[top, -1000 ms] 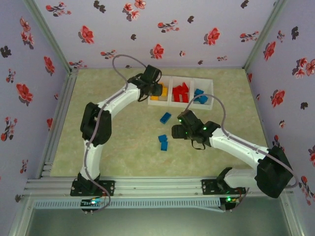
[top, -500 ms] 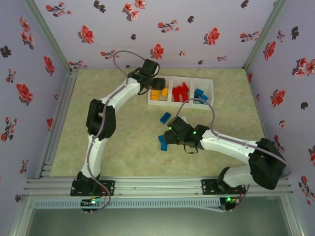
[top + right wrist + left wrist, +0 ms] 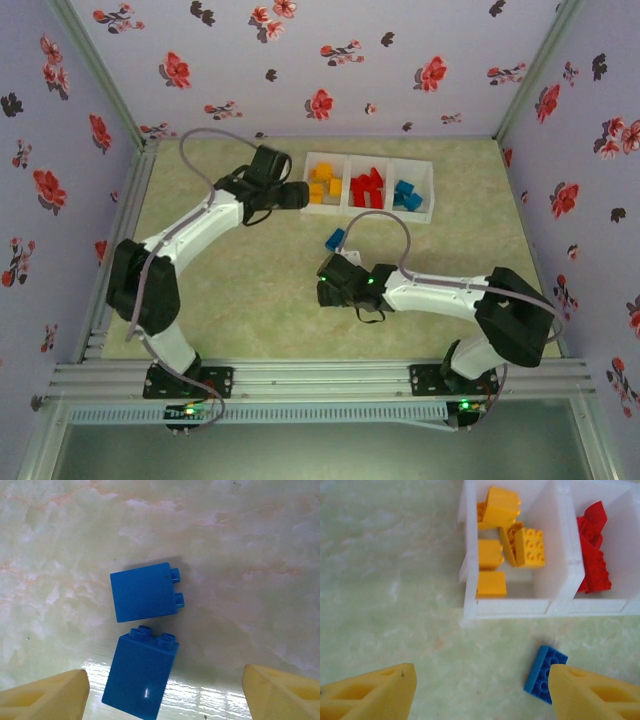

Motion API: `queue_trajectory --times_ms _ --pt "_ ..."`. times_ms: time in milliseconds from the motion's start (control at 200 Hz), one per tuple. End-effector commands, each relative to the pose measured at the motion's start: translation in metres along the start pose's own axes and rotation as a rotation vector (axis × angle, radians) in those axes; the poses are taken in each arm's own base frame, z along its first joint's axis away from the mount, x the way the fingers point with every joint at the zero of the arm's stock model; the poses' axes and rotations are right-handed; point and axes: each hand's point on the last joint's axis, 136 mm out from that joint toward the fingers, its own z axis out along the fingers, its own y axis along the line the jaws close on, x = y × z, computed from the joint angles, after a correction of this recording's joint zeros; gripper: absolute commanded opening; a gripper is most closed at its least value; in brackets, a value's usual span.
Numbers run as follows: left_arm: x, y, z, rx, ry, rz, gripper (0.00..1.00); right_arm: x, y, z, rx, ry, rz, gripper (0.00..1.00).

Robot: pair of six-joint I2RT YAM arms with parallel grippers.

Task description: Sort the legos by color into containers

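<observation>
Blue brick pair (image 3: 145,592) now under right tool (image 3: 167,687), jaws apart; left tool (image 3: 480,690), also apart, pulls back from yellow compartment (image 3: 512,606). Blue pick likely next.

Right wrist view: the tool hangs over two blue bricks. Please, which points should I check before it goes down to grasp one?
1. Right tool open: ok, fingers wide apart.
2. Lower blue plastic brick between the fingers: ok, though somewhat off-centre.
3. Gap to upper blue plastic brick: cannot tell; the studs come very close.
4. Room in the blue compartment of the white plastic tray: ok, bare floor shows.
5. Left tool out of the path: ok, open, near the tray's yellow end.
</observation>
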Motion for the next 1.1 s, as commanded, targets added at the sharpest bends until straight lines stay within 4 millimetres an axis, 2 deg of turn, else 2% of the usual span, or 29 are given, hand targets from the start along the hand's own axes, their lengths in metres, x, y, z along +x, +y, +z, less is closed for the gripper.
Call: queue_trajectory --times_ms 0,120,290,560,750,885,1095 --pt "0.008 -0.003 -0.013 0.058 -0.038 -0.073 0.71 -0.013 0.008 -0.004 0.035 -0.049 0.023 0.80" --pt "0.020 0.004 -0.026 0.049 -0.035 -0.066 0.71 -0.010 0.009 -0.002 0.057 -0.051 0.017 0.80" --pt "0.019 0.006 -0.036 0.047 -0.043 -0.057 0.71 -0.006 0.008 0.003 0.072 -0.044 0.028 0.79" --pt "0.021 0.007 -0.043 0.047 -0.044 -0.041 0.71 -0.002 0.012 0.013 0.082 -0.027 0.018 0.74" --pt "0.021 0.008 -0.046 0.046 -0.045 -0.035 0.71 0.000 0.010 0.017 0.101 -0.018 0.023 0.65" --pt "0.022 0.009 -0.046 0.043 -0.042 -0.030 0.71 0.004 0.006 0.019 0.122 -0.003 0.015 0.52" --pt "0.022 0.009 -0.047 0.042 -0.042 -0.028 0.71 0.004 -0.007 0.019 0.187 -0.010 -0.004 0.40"
